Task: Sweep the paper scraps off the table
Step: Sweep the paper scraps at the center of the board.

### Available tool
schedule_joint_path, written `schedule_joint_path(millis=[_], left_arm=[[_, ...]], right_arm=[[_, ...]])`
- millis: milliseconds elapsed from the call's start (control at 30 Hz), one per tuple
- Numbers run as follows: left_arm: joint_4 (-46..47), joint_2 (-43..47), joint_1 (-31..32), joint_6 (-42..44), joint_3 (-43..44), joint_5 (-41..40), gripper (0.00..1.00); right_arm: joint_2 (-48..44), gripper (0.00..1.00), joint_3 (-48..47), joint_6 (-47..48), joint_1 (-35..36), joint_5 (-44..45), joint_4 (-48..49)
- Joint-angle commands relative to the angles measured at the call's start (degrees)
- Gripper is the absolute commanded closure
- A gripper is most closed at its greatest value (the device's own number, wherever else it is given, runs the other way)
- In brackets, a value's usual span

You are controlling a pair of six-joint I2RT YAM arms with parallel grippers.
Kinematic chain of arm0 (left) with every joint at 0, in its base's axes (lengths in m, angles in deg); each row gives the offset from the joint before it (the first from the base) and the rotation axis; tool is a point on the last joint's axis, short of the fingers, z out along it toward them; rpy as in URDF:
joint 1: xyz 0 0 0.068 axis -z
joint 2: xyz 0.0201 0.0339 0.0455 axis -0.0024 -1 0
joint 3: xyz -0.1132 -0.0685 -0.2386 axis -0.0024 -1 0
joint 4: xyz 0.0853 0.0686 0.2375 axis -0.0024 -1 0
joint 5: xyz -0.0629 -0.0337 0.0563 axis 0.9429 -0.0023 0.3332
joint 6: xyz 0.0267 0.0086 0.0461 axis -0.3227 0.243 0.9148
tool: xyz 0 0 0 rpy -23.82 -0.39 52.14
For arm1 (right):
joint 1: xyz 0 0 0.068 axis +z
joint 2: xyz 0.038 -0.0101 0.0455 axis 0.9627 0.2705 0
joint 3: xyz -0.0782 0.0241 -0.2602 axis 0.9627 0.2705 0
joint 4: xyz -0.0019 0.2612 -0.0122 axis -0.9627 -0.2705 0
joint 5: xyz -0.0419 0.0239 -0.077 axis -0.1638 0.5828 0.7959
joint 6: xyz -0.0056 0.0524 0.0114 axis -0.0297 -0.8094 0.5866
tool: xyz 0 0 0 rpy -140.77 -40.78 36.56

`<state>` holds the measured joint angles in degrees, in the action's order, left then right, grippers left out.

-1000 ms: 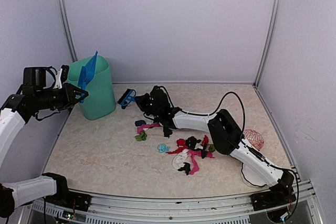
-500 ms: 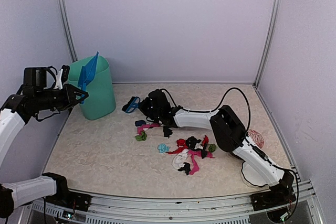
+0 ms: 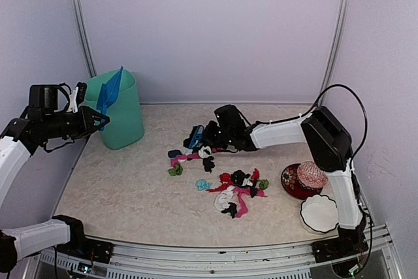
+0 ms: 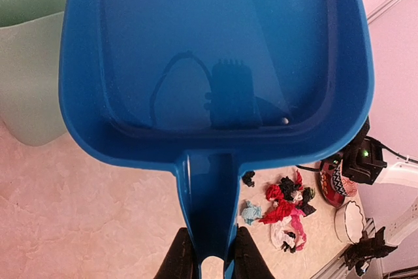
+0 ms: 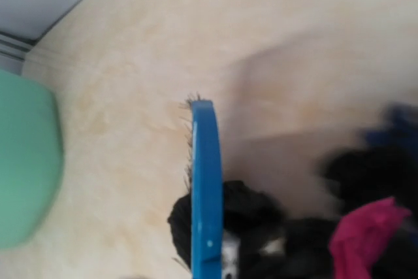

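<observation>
The paper scraps [image 3: 236, 189] lie on the beige desk [image 3: 117, 194] in two loose groups. The larger one, with red, pink, black, white and green bits, sits near the middle of the desk toward the near edge, with a teal bit just to its left. A smaller group of navy, pink, black and green bits lies farther back and to the left.

The right arm reaches across from the right side, and its right claw [image 3: 208, 136] is closed on the blue brush [image 3: 194, 137], which is low over the far-left group. In the right wrist view the brush [image 5: 206, 194] runs up the picture on edge, with bristles showing at its far end. A black scrap [image 5: 248, 220] sits right against it and a pink one lies to the right, though that part of the view is blurred.

On the far left, the left claw [image 3: 99, 119] is raised off the desk and clamped on the handle of the blue dustpan [image 3: 108, 91]. The pan is held up on edge at the mouth of the green bin [image 3: 124, 119]. The left wrist view shows the two dark fingers [image 4: 185, 259] pinching the handle and the pan [image 4: 215, 63] filling most of the frame.

At the right side of the desk stands a red-patterned bowl [image 3: 292, 183] with a ball [image 3: 312, 174] resting in it. A white bowl [image 3: 320, 213] is just beside it, nearer the front edge.
</observation>
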<state>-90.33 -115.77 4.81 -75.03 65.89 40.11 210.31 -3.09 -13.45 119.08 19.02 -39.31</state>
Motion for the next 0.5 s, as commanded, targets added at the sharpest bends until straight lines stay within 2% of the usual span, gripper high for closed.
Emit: schedule_joint_path(millis=[0, 200, 467], left_arm=[[-0.7, -0.3, 0.5, 1.5, 1.2, -0.3, 1.00], [-0.9, -0.8, 0.7, 1.7, 1.4, -0.8, 1.00], [0.0, -1.3, 1.4, 1.2, 0.2, -2.8, 1.00]], right_arm=[[-9.1, 1.00, 11.6, 4.3, -1.7, -0.6, 1.8], [-21.9, 1.00, 24.6, 9.1, -3.1, -0.3, 2.7], [-36.7, 1.00, 29.1, 19.4, -3.1, -2.2, -2.5]])
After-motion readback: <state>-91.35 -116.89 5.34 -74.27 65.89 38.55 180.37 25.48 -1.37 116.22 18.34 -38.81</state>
